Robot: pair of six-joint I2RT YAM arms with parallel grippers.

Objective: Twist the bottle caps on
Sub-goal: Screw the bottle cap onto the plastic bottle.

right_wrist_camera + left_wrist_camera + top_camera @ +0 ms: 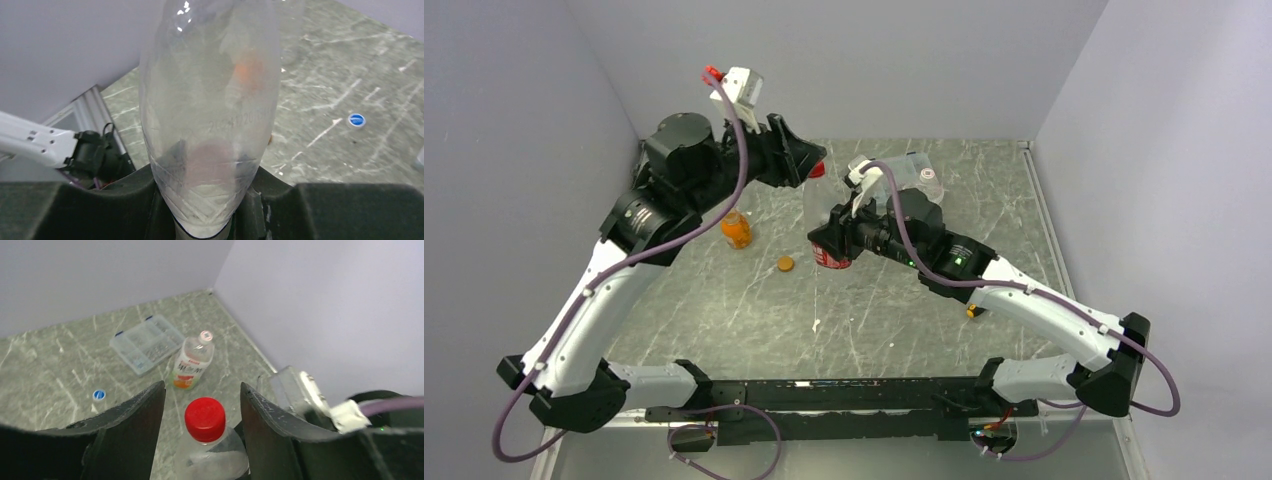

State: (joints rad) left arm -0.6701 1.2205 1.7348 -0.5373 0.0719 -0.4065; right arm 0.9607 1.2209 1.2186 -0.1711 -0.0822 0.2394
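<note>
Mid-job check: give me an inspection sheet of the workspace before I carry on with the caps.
Surface: grey marbled table, no spill seen.
Job's things: red cap sits on the red-labelled bottle; white-labelled bottle stands capped; squat orange bottle upright; orange cap and blue cap lie loose.
Clutter: clear compartment box beside the white-labelled bottle.
Grippers: left end effector open, astride the red cap; right end effector shut on the red-labelled bottle.
Cables: purple cables along both arms, no snag seen.
Surroundings: pale walls on three sides.
</note>
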